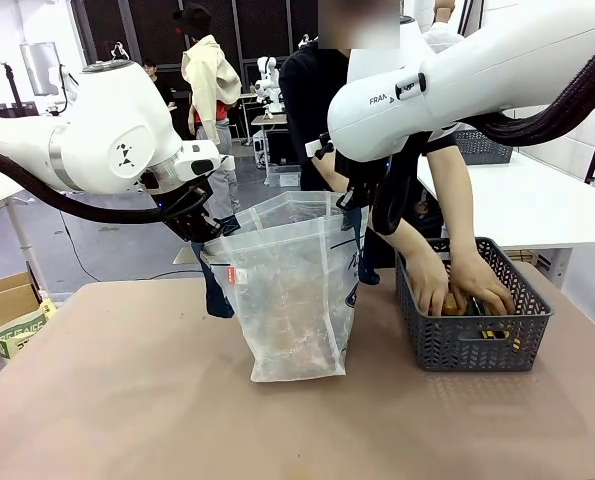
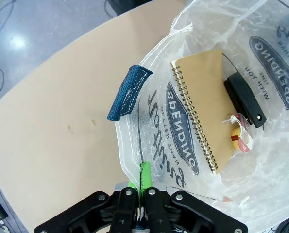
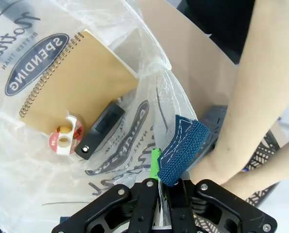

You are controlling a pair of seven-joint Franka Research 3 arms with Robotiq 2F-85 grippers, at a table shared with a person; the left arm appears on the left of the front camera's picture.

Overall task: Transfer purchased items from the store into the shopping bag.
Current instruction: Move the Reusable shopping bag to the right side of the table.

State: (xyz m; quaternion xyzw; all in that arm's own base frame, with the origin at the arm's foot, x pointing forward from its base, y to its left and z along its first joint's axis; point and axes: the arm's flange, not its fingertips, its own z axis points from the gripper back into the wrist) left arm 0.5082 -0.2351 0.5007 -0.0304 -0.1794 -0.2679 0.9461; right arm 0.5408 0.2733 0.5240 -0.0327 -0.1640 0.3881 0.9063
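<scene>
Centre of desk [image 1: 127, 400]: shopping bag [image 1: 292, 290], rim pinched by left gripper [image 2: 143, 171] and right gripper [image 3: 157, 162]. At 3 o'clock: store basket [image 1: 472, 345], person's hands [image 1: 482, 284] inside. Hold mouth wide, taut, steady for drop-in.

From where I stand I count 1 tall translucent whitish plastic shopping bag [image 1: 297, 300] with 2 dark navy woven strap handles [image 2: 128, 92], and 1 dark grey lattice-sided plastic basket [image 1: 472, 345]. Inside the bag are 3 things: 1 tan spiral-bound notebook [image 2: 207, 102], 1 flat black rectangular device [image 2: 244, 99] and 1 small wrapped roll of tape [image 2: 241, 138]. There are 2 black green-padded grippers, the left gripper [image 2: 143, 177] and the right gripper [image 3: 159, 167]. A person's 2 hands [image 1: 482, 287] cover the basket's contents, so those can't be counted.
</scene>
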